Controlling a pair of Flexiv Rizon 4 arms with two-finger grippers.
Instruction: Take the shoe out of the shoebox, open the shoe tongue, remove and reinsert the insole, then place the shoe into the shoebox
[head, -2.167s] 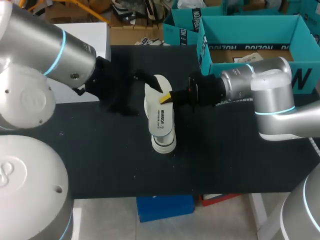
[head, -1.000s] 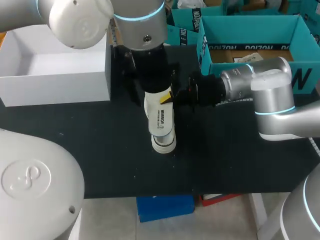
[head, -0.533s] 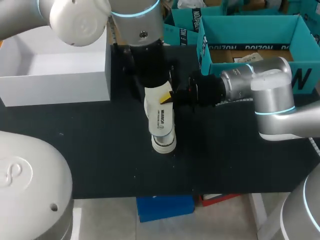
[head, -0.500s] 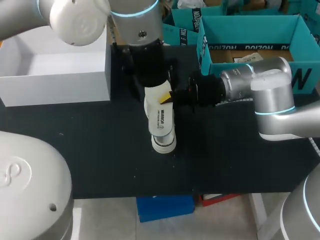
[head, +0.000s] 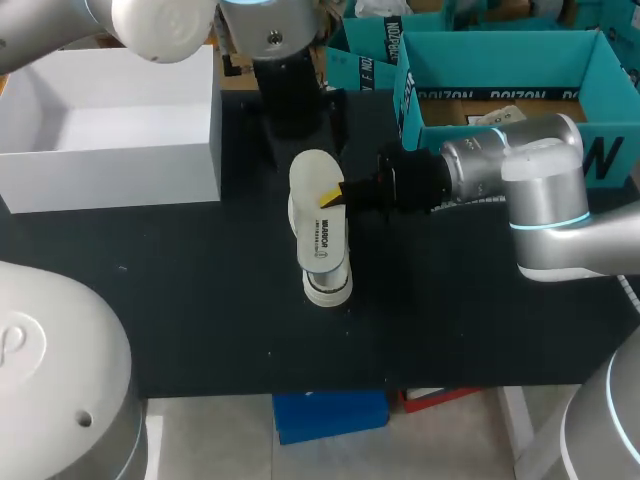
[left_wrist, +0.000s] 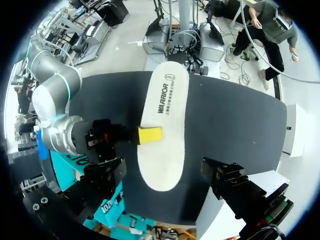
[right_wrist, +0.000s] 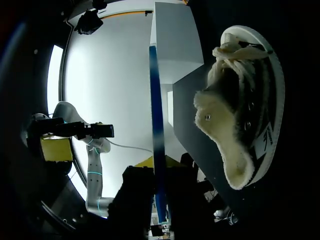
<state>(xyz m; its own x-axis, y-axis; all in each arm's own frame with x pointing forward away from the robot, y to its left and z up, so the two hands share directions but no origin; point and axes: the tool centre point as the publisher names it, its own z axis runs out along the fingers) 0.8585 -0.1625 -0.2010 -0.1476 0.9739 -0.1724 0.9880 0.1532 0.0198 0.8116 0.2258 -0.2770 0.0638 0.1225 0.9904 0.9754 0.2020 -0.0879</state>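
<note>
A: The right hand (head: 334, 196) — on what is it closed?
B: It is clamped on the insole (head: 322, 238) at its long edge. One yellow fingertip (left_wrist: 150, 135) is seen lying flat on the upper, printed face; the other is hidden underneath.
A: And how is the insole placed?
B: It is held level above the desk (head: 200, 300), its broad toe end at the far side.
A: Where is the shoe to be found?
B: The shoe (right_wrist: 240, 110) is set upright on the desk under the insole. In the right wrist view it is seen below the hand, laces at the far end, the fleece-lined opening turned up toward the insole. In the head view only its white heel end (head: 328, 290) is shown, past the insole's near end.
A: What can be said of the left hand (head: 303, 125)?
B: It is held over the desk just beyond the insole's toe end, apart from it — it is wide open.
A: And the boxes?
B: The teal shoebox (head: 440, 60) is stood open at the far right of the desk; a white box (head: 110, 165) is stood open at the far left.
</note>
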